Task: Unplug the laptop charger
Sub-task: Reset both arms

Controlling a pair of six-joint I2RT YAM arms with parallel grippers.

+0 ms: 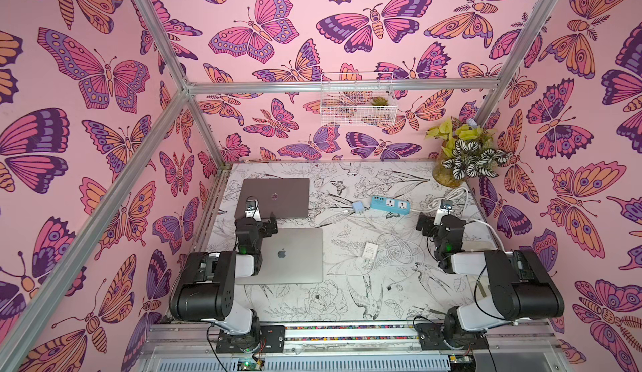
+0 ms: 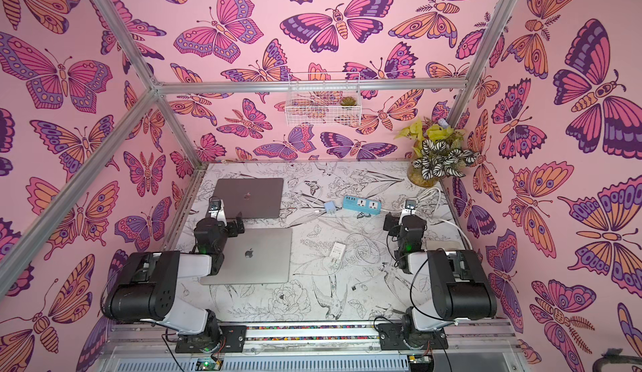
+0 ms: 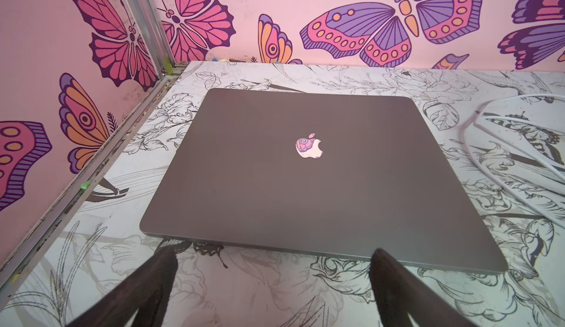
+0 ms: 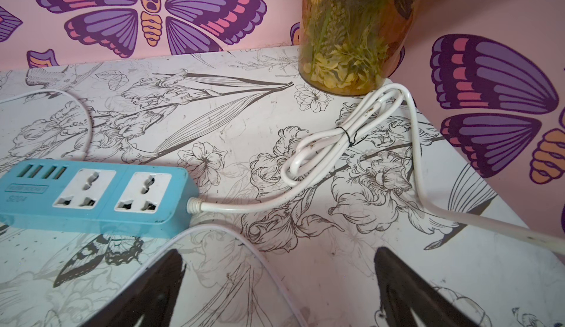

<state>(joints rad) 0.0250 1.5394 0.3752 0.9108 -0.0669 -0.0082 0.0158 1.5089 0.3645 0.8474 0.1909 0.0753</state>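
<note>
L arm (image 1: 201, 287), R arm (image 1: 521, 287): blk/white, blk cables (image 1: 476, 293), green LEDs (image 1: 244, 248).

Both top views looked steeply down from high above the near edge, taking in the whole tabletop (image 1: 347, 304) and the walls (image 1: 278, 22) around it. The left wrist camera sat low and near, facing the dark laptop (image 3: 305, 172) by the far corner. The right wrist camera faced the blue power strip (image 4: 91, 200) and vase (image 4: 351, 35), all shown smaller in both top views.

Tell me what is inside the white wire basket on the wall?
A small green plant sits near one end of the basket. Nothing else shows; the wire mesh partly covers its floor.
</note>
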